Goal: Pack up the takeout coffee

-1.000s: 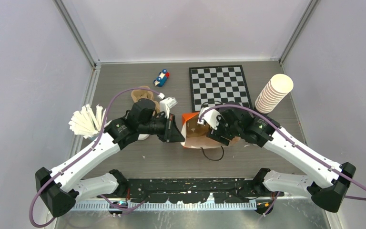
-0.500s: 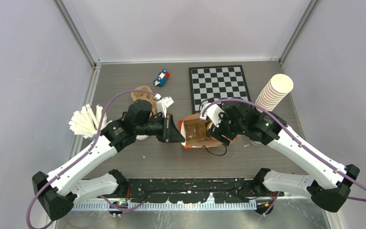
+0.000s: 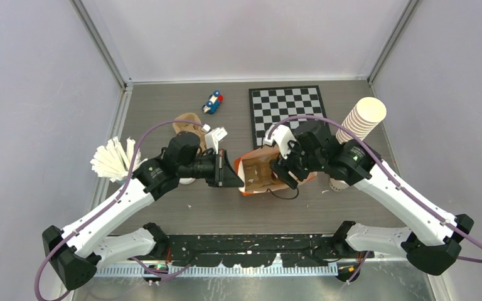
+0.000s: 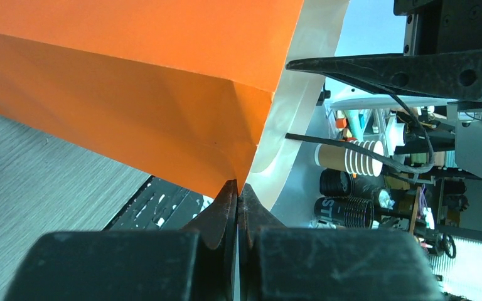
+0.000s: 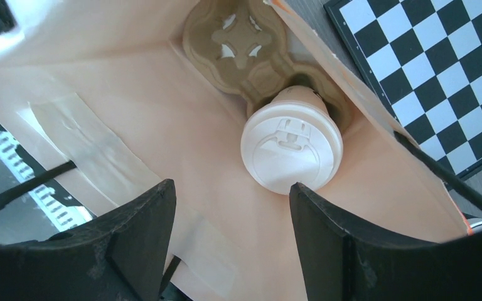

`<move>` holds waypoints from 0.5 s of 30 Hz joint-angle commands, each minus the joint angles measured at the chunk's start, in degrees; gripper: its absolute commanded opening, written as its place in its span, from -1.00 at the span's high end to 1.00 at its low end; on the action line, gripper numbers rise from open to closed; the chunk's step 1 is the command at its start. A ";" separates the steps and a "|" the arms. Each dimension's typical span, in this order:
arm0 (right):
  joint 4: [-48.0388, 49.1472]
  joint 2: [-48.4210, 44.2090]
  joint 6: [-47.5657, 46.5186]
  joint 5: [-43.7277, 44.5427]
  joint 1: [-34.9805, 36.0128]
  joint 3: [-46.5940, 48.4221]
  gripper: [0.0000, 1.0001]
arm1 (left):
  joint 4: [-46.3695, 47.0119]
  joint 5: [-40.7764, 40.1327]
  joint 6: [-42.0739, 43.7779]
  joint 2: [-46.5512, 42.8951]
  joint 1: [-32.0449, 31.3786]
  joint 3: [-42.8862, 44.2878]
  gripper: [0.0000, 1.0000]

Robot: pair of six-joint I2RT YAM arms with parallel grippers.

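Observation:
The orange paper bag (image 3: 248,187) stands upright at the table's middle, mouth up. My left gripper (image 4: 237,185) is shut on the bag's rim and holds the mouth open; it shows from above as the left gripper (image 3: 231,177). Inside the bag, the takeout coffee (image 5: 292,153), a white cup with a sip lid, sits in a brown cardboard carrier (image 5: 245,41). My right gripper (image 5: 232,188) stands open at the bag's mouth, with the lid just beyond its fingertips and nothing between them. In the top view the right gripper (image 3: 283,170) covers the cup.
A chessboard (image 3: 287,115) lies behind the bag. A tall stack of lidless cups (image 3: 361,121) leans at the back right. A toy car (image 3: 212,102), a brown carrier (image 3: 186,123) and a fan of white pieces (image 3: 110,160) are on the left. The bag's black cord handle (image 3: 282,194) trails forward.
My right gripper has risen a little but is still at the bag's mouth. The left gripper keeps its hold on the rim.

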 commanded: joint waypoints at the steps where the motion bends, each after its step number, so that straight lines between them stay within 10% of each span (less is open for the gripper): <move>1: 4.35 -1.51 6.13 -0.81 -0.16 3.18 -0.43 | 0.50 -0.94 -1.14 -1.75 -0.11 1.25 1.00; 15: 9.88 -5.46 16.90 2.75 -0.13 6.24 -0.60 | -4.93 -3.49 2.61 -0.73 -0.11 3.40 1.00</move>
